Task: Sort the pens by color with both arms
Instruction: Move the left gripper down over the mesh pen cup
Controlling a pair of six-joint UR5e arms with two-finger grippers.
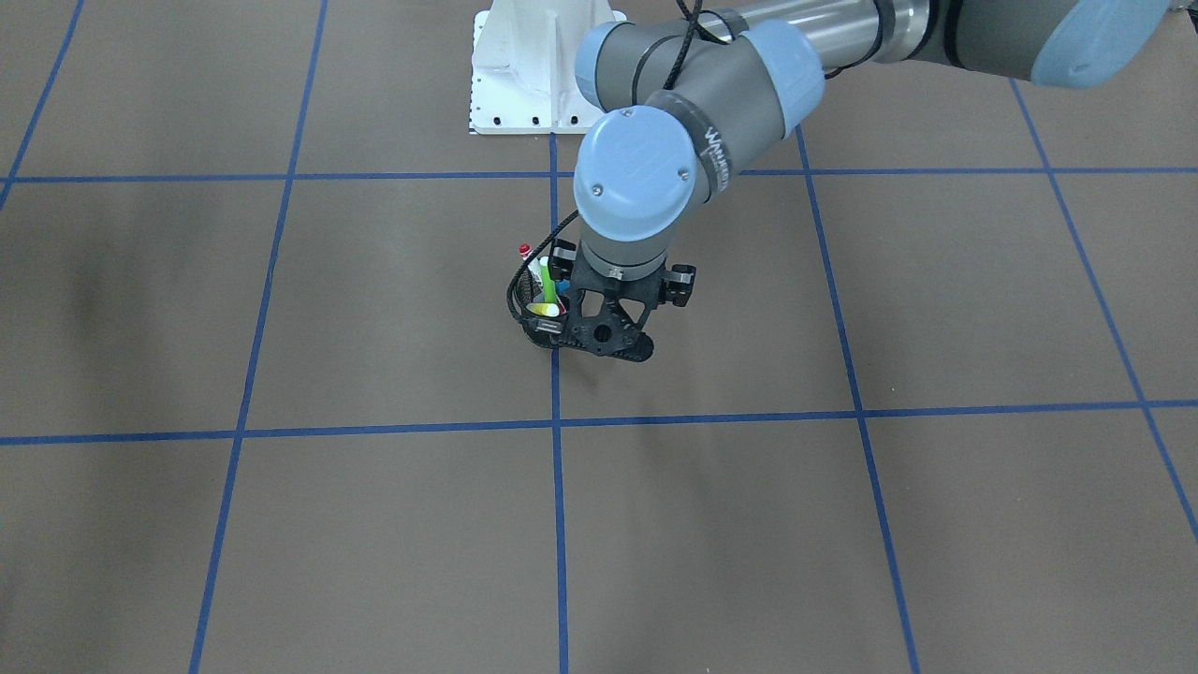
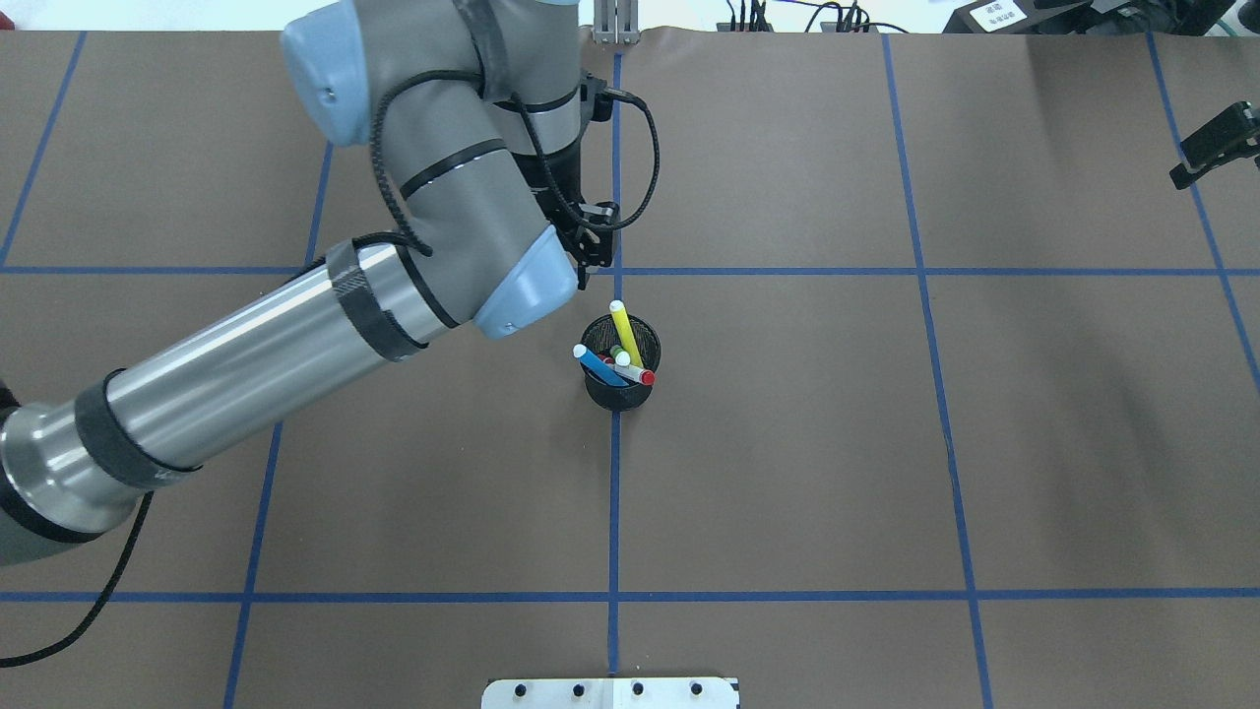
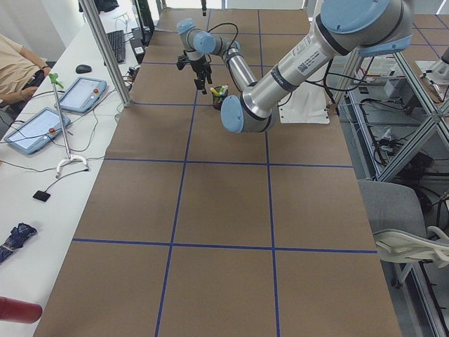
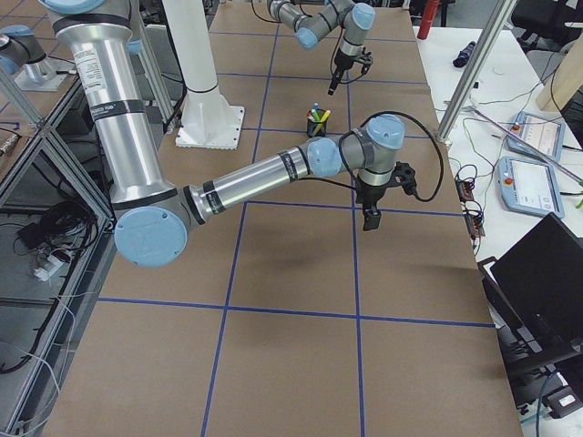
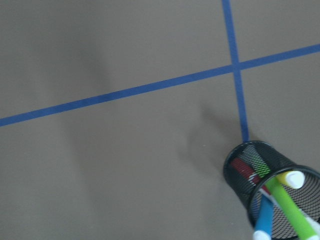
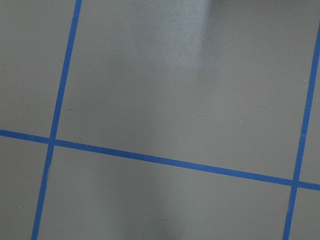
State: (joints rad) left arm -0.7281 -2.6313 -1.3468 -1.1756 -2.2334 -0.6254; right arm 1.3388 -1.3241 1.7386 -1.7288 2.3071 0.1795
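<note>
Plastic pens [image 2: 624, 333] leaning in mesh cup [image 2: 618, 396] midway between side edges | likely light, stiff, slick; pinch near cap | left gripper [image 2: 587, 264] near cup, right gripper [image 4: 370, 221] toward far edge, both wide open

A wide brown matte counter [image 2: 787, 473] is crossed into a grid by blue tape lines [image 2: 613, 492]. Along 1 side runs a long white desk [image 3: 49, 225] bearing 2 grey flat-screen tablets [image 3: 31, 132]. Opposite stands a grey padded chair [image 3: 389, 207]. A silver metal post [image 3: 105, 53] rises at the desk's edge.
</note>
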